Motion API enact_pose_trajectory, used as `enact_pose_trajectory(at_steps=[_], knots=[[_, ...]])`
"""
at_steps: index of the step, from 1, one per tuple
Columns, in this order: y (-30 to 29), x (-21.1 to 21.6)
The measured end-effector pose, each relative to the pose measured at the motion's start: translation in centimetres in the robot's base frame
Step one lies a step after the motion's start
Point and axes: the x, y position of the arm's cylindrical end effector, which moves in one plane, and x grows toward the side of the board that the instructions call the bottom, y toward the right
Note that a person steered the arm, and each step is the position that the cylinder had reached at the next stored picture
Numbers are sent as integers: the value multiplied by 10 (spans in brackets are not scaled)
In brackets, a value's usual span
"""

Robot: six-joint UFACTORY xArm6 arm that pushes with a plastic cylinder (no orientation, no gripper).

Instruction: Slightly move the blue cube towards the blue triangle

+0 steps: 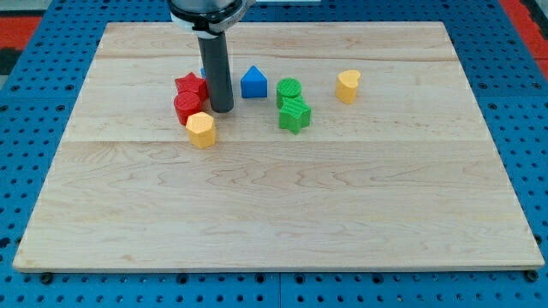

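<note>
The blue triangle-roofed block (253,83) stands on the wooden board, left of centre near the view's top. My rod comes down just to its left, and my tip (221,109) rests on the board. Only a thin blue sliver (203,74) shows at the rod's left edge, behind it. This looks like the blue cube, mostly hidden by the rod. My tip is right of the red blocks and a little below and left of the blue triangle.
Two red blocks (191,85) (187,106) sit against the rod's left side. A yellow hexagon (201,129) lies just below them. Two green blocks (289,90) (294,115) sit right of the triangle. A yellow heart (348,86) is farther right.
</note>
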Motion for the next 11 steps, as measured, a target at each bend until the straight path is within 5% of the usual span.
enact_pose_trajectory(at_steps=[8, 11], knots=[[12, -26], [15, 50]])
